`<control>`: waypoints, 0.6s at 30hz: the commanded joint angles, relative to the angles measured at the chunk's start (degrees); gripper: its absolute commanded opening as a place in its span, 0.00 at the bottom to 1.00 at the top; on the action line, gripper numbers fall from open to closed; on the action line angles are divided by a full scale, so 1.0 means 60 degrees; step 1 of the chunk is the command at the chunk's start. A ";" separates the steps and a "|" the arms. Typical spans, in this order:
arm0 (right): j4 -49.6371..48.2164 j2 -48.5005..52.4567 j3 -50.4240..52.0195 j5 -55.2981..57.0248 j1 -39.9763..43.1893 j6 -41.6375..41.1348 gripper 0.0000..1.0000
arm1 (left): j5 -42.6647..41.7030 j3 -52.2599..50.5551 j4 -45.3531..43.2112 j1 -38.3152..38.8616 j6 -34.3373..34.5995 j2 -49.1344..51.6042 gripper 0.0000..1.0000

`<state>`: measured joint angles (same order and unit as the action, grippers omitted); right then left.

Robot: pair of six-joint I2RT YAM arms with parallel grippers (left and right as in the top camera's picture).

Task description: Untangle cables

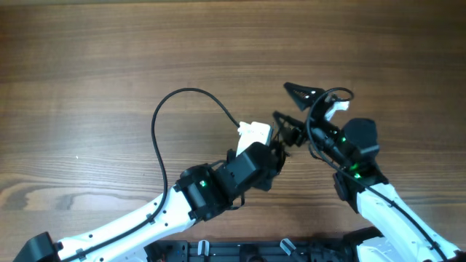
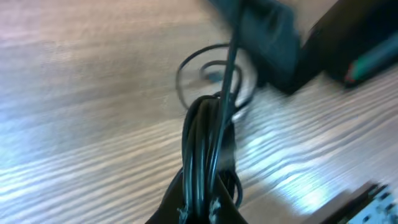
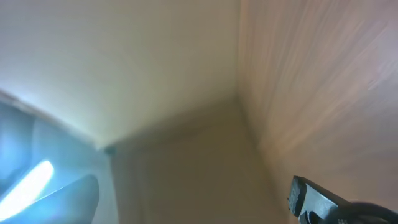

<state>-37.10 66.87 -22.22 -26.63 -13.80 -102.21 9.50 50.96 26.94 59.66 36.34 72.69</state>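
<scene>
The cables show in the overhead view as a small dark bundle [image 1: 290,135] between the arms. My left gripper [image 1: 279,151] is shut on that bundle. In the left wrist view several black strands [image 2: 205,137] run up out of the jaws [image 2: 202,210], with a thin loop [image 2: 214,78] hanging in the air beyond. My right gripper [image 1: 291,105] is open and empty just above the bundle. Its wrist view shows both fingers [image 3: 317,202] and no cable.
The wooden table [image 1: 87,65] stretches to the left and to the back. The right arm's thick black cable with a white tag [image 1: 338,108] curves near its wrist. The right arm's dark body [image 2: 298,43] fills the upper right of the left wrist view.
</scene>
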 commanded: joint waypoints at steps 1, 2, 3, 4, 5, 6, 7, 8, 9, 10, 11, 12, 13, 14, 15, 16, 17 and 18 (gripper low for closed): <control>0.0532 0.0073 -0.0109 0.1435 0.1155 0.1909 1.00 | -0.0135 0.0000 0.0710 0.0200 -0.0233 -0.0058 0.04; 0.0882 0.0073 -0.0109 0.1355 0.1377 0.2277 1.00 | 0.0080 0.0000 0.0820 0.0200 -0.0233 -0.0058 0.04; 0.1166 0.0073 -0.0109 0.1115 0.1515 0.2532 1.00 | 0.0353 0.0000 0.0874 0.0200 -0.0233 -0.0058 0.04; 0.1395 0.0073 -0.0109 0.0838 0.1581 0.2801 1.00 | 0.0656 0.0000 0.0878 0.0200 -0.0237 -0.0058 0.04; 0.1526 0.0073 -0.0109 0.0608 0.1592 0.3115 1.00 | 0.0903 0.0000 0.0874 0.0200 -0.0233 -0.0058 0.04; 0.1727 0.0073 -0.0109 0.0331 0.1588 0.3512 1.00 | 0.1239 0.0000 0.0878 0.0200 -0.0237 -0.0058 0.04; 0.1887 0.0073 -0.0109 0.0131 0.1588 0.3792 1.00 | 0.1486 0.0000 0.0885 0.0200 -0.0240 -0.0058 0.04; 0.2193 0.0073 -0.0109 -0.0244 0.1588 0.4269 1.00 | 0.1778 0.0000 0.0929 0.0200 -0.0280 -0.0058 0.04; 0.2342 0.0073 -0.0109 -0.0459 0.1588 0.4462 1.00 | 0.1836 0.0000 0.0969 0.0200 -0.0310 -0.0058 0.04; 0.2437 0.0073 -0.0109 -0.0710 0.1588 0.4779 1.00 | 0.1821 0.0000 0.1031 0.0200 -0.0568 -0.0058 0.04; 0.2448 0.0073 -0.0109 -0.1049 0.1588 0.5191 1.00 | 0.1818 0.0000 0.1122 0.0200 -0.0721 -0.0058 0.04; 0.2448 0.0073 -0.0109 -0.1381 0.1588 0.5570 1.00 | 0.1781 0.0000 0.1239 0.0200 -0.0896 -0.0058 0.04; 0.2437 0.0073 -0.0109 -0.1676 0.1588 0.5989 1.00 | 0.1657 0.0000 0.1399 0.0200 -0.1260 -0.0058 0.04; 0.2441 0.0073 -0.0109 -0.1931 0.1588 0.6459 1.00 | 0.1639 0.0000 0.1541 0.0200 -0.1501 -0.0058 0.04; 0.2463 0.0073 -0.0109 -0.2401 0.1588 0.7308 1.00 | 0.1650 0.0000 0.1701 0.0189 -0.1829 -0.0058 0.04; 0.2575 0.0073 -0.0109 -0.2692 0.1588 0.7890 1.00 | 0.1650 0.0000 0.1741 0.0189 -0.2040 -0.0058 0.04; 0.2809 0.0073 -0.0109 -0.2841 0.1588 0.8215 1.00 | 0.1654 0.0000 0.1763 0.0178 -0.2248 -0.0058 0.04; 0.3118 0.0073 -0.0109 -0.2874 0.1588 0.8247 1.00 | 0.1792 0.0000 0.1774 0.0168 -0.2335 -0.0058 0.04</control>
<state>-20.95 66.92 -22.35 -38.22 -4.40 -62.17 18.20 50.96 37.45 60.64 27.62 72.69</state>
